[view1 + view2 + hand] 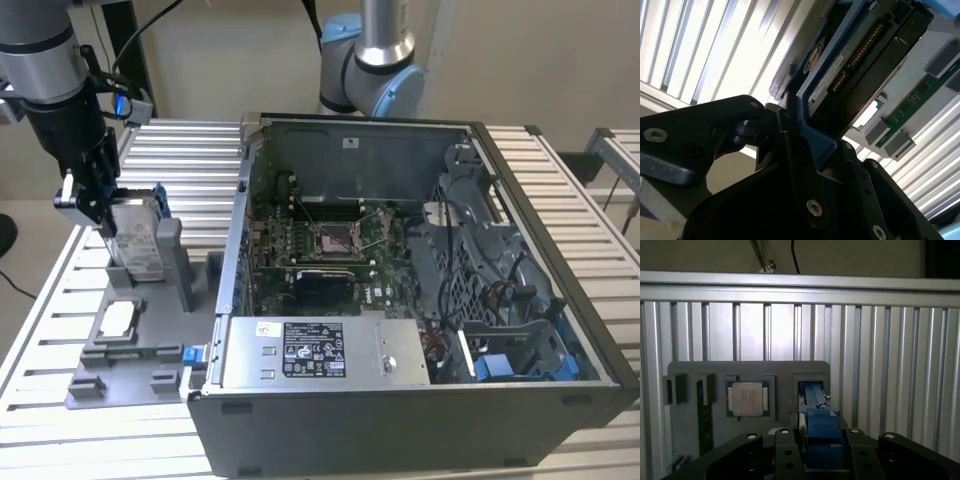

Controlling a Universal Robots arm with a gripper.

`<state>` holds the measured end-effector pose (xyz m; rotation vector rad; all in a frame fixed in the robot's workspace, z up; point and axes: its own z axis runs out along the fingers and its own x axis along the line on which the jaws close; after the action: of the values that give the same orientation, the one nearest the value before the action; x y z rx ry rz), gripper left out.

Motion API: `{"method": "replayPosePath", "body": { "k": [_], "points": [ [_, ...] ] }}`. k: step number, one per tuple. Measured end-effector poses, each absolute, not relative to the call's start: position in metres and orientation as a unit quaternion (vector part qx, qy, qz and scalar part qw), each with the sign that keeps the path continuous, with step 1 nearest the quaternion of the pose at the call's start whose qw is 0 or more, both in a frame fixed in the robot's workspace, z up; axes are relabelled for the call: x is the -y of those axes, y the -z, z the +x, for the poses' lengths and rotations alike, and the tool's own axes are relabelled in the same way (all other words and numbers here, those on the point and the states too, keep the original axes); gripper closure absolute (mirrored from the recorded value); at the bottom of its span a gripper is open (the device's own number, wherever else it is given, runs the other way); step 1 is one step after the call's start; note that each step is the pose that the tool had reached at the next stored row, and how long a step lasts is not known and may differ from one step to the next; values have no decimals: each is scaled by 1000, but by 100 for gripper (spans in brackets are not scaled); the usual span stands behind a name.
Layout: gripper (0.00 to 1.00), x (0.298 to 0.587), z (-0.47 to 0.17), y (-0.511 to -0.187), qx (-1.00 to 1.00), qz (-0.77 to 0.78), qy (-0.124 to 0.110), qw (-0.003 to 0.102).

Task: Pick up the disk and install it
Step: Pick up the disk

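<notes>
We're on the pick step: the gripper (818, 437) is pinching the blue carrier frame of the disk (140, 245), which stands on edge in the grey fixture tray (120, 355) near the table (40, 330) edge on the exterior view's left. We can't tell whether it's fully out of its slot. Our read is that it needs a straight pull clear of the slot walls, then reorienting to match the drive cage (500, 300) at the far side of the open case (600, 350).
</notes>
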<state>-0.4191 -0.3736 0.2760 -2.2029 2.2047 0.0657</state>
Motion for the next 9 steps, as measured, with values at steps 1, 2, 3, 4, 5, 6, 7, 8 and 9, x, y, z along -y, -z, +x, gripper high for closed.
{"method": "replayPosePath", "body": {
  "k": [1, 2, 3, 4, 5, 6, 7, 8, 9],
  "points": [
    [100, 374, -419, -276, -707, -707, -21, 12],
    [100, 374, -419, -276, -707, -707, -20, 11],
    [100, 374, -419, -276, -707, -707, -20, 11],
    [100, 374, -419, -276, -707, -707, -20, 11],
    [100, 374, -419, -276, -707, -707, -19, 10],
    [100, 374, -419, -276, -707, -707, -17, 8],
    [100, 374, -419, -276, -707, -707, -14, 5],
    [100, 374, -419, -276, -707, -707, -11, 2],
    [100, 373, -419, -276, -707, -707, -10, 1]
  ]
}}
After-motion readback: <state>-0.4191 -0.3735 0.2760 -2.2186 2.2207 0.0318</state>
